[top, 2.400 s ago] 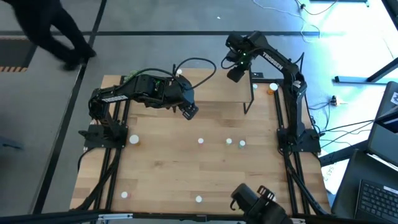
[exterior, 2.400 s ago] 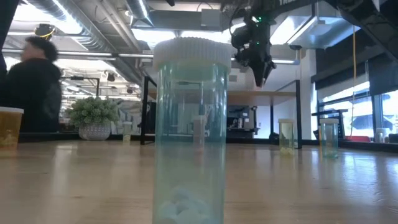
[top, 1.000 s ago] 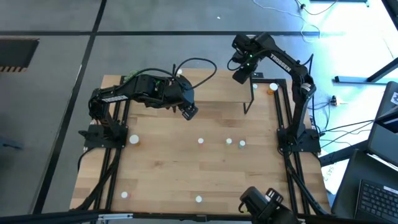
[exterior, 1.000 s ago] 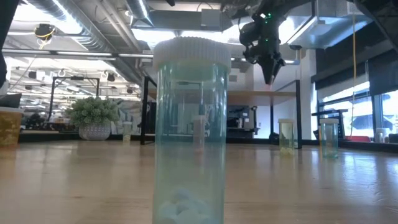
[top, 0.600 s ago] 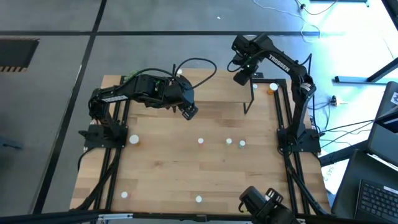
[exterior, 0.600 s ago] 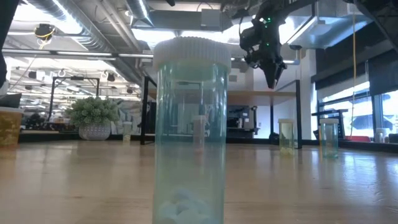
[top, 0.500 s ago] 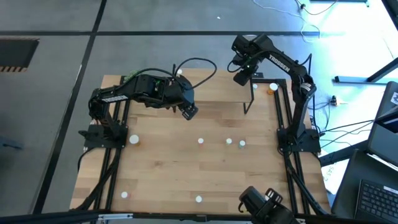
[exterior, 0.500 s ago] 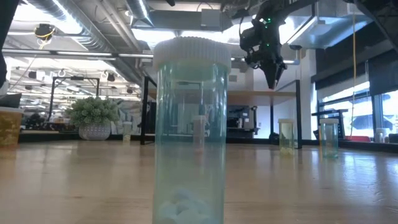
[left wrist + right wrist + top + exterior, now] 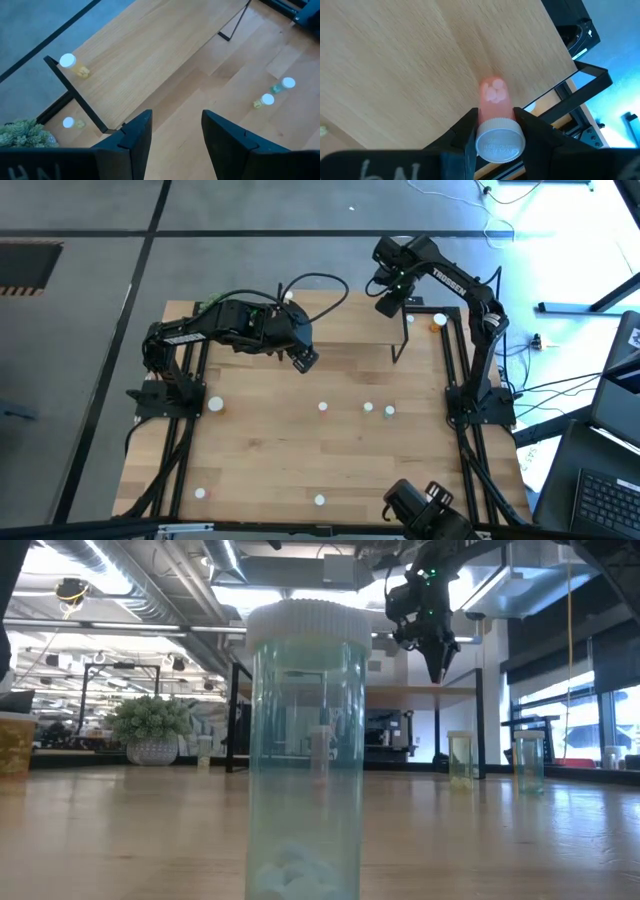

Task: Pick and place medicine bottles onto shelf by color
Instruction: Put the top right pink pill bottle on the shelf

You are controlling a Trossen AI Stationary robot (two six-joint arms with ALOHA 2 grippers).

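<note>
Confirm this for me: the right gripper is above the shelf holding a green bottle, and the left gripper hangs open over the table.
One thing is wrong: the bottle clamped in the right gripper is pink, not green, as the right wrist view shows. The rest stands: that gripper is above the shelf, and the left gripper hangs open over the table.

The surface [image 9: 300,440] is light wood with a fine grain and a soft, half-matt shine. The shelf [image 9: 150,55] has the same pale wood board on thin black metal legs. The pink bottle [image 9: 494,107] is clear, smooth plastic with a white ribbed cap. The big bottle [image 9: 303,750] near the low camera is transparent bluish plastic. The right gripper [image 9: 495,127] has matt black fingers [image 9: 462,132].
</note>
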